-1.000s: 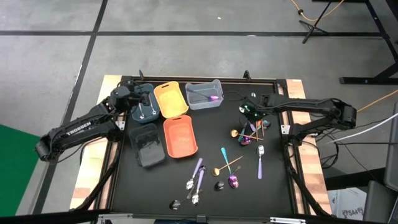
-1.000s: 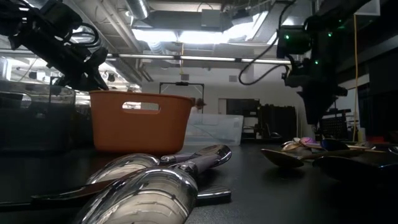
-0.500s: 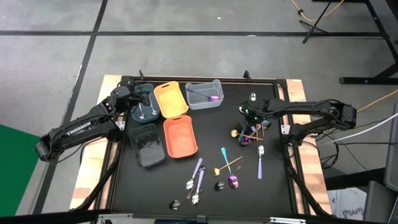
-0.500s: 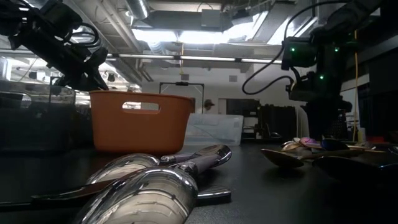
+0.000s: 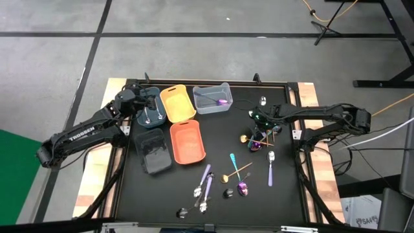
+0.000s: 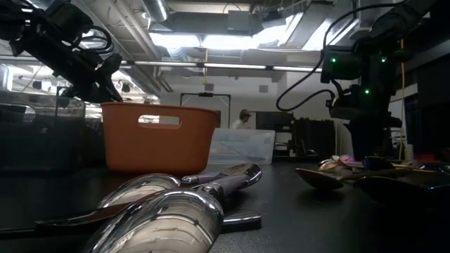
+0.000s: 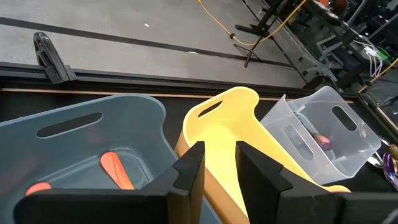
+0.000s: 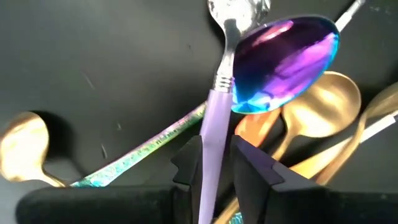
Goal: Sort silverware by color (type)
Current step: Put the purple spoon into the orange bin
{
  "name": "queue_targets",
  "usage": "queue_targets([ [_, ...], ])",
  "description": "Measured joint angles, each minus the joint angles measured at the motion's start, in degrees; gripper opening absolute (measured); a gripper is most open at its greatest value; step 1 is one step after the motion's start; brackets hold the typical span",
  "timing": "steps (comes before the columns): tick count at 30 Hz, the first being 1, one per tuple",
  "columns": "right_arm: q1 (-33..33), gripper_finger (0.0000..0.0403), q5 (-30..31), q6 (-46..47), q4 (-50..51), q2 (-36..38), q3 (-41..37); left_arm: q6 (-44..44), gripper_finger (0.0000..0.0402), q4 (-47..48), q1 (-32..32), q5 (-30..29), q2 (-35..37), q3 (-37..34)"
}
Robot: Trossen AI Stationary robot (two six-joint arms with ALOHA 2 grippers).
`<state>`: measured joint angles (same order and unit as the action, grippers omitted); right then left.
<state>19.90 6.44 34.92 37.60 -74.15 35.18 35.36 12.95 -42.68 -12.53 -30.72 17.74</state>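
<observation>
Over the small heap of silverware [image 5: 261, 139] at the right side of the black table [image 5: 162, 194], the right gripper [image 5: 259, 127] had come down from where it hung a second before, its body now sunk to table level in the low view. That descent suggests a pick was about to start. Its wrist view showed what the overhead camera could not: the two dark fingers [image 8: 186, 163] stood slightly apart, straddling the lilac handle of a silver-bowled spoon [image 8: 212, 134], beside a purple iridescent spoon [image 8: 286, 62] lying over gold ones; whether the pads already pinched the handle I cannot tell. More spoons and forks [image 5: 236, 178] lay scattered nearer the table's front edge, unsorted.

The left gripper [image 5: 143, 103] had not moved, waiting above the bins at the back left. Its wrist camera showed its fingers [image 7: 189, 174] a little apart and empty over the yellow bin [image 7: 230, 143], orange-red pieces in the grey-blue bin [image 7: 74, 124], and a clear bin [image 7: 323, 130].
</observation>
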Motion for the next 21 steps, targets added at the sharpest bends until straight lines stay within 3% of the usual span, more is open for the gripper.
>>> queue_targets([
  [14, 0.0, 0.0073, 0.0, 0.0, -0.5, -0.2, 0.0, 0.0, 0.0084, 0.0, 0.0, 0.0, 0.0, 0.0],
  [21, 0.0, 0.0073, 0.0, 0.0, -0.9, -3.9, 0.0, 0.1, 0.0084, 0.0, 0.0, 0.0, 0.0, 0.0],
])
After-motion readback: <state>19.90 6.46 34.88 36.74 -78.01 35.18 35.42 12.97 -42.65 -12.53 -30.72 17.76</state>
